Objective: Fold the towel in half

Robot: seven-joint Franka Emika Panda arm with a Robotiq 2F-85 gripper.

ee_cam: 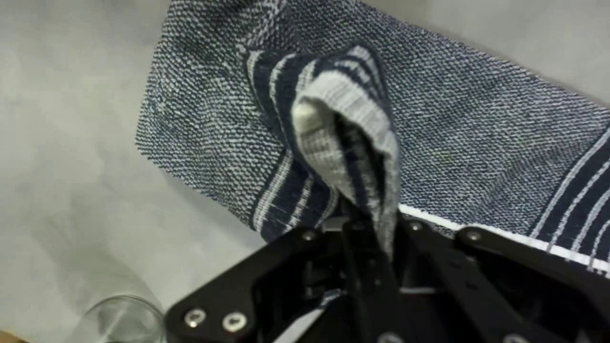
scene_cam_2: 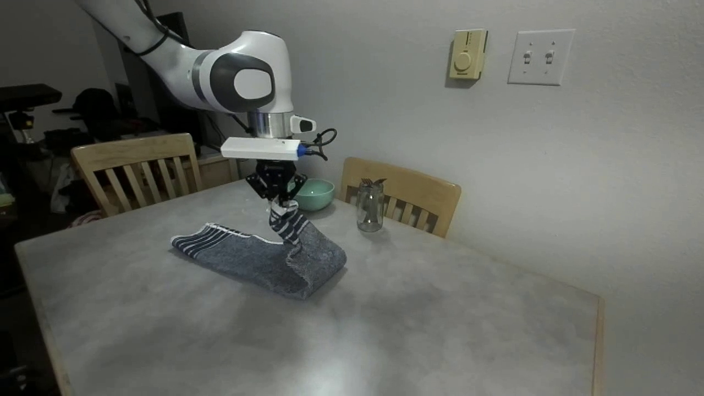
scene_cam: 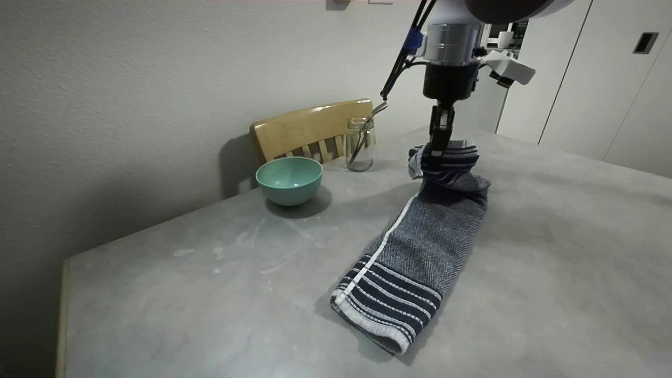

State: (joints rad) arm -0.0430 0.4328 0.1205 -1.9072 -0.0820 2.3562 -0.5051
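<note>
In an exterior view, a teal bowl [scene_cam: 289,181] sits on the tabletop [scene_cam: 184,304] left of the glass jar [scene_cam: 360,149]. A wooden chair [scene_cam: 315,125] stands behind the jar, extending leftward. The jar holds utensils [scene_cam: 379,108]. The towel [scene_cam: 431,239] lies right of the jar, one striped end down well forward of it, the opposite striped end lifted and bent back. The hand [scene_cam: 437,156], also right of the jar, is clamped on that lifted end.

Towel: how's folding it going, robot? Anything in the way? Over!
Gripper: jaws shut on towel, one striped end raised. Other end on table, fold unfinished. Bowl and jar apart from towel, probably not in the way.
</note>
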